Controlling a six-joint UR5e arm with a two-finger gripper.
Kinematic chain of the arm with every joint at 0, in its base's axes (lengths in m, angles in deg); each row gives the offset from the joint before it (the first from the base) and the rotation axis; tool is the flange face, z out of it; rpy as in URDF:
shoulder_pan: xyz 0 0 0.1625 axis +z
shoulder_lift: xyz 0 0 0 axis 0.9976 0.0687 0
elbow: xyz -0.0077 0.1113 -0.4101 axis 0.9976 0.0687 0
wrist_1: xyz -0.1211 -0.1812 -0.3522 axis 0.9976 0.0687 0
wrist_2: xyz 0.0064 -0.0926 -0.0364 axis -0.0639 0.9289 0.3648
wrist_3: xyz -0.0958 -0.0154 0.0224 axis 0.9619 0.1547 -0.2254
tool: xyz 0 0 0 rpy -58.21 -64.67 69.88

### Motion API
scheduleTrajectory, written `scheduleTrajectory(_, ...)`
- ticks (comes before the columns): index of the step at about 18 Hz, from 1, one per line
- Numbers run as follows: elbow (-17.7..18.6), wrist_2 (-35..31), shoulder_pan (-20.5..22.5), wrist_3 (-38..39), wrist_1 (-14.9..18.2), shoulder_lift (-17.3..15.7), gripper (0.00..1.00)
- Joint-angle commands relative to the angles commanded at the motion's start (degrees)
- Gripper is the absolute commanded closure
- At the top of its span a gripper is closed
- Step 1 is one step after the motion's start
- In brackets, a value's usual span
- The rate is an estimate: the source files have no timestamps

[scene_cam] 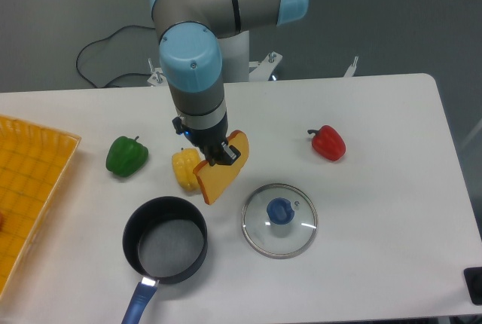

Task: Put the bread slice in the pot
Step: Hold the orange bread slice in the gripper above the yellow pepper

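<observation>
My gripper (223, 157) is shut on the bread slice (217, 176), a flat yellow-orange piece with a darker crust edge. It holds the slice tilted above the table, just right of the yellow bell pepper (184, 169). The pot (165, 239), black with a grey inside and a blue handle (138, 303), stands below and to the left of the slice, near the table's front. Its inside holds nothing. A fingertip shows in front of the slice.
A round glass lid with a blue knob (279, 219) lies right of the pot. A green bell pepper (126, 156) sits at the left, a red bell pepper (327, 142) at the right. A yellow tray (30, 181) lies at the left edge.
</observation>
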Motion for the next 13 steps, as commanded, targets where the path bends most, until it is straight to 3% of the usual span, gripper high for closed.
scheduleTrajectory(13,0.00,-3.69,-0.18,15.71,0.35,-1.41,0.97)
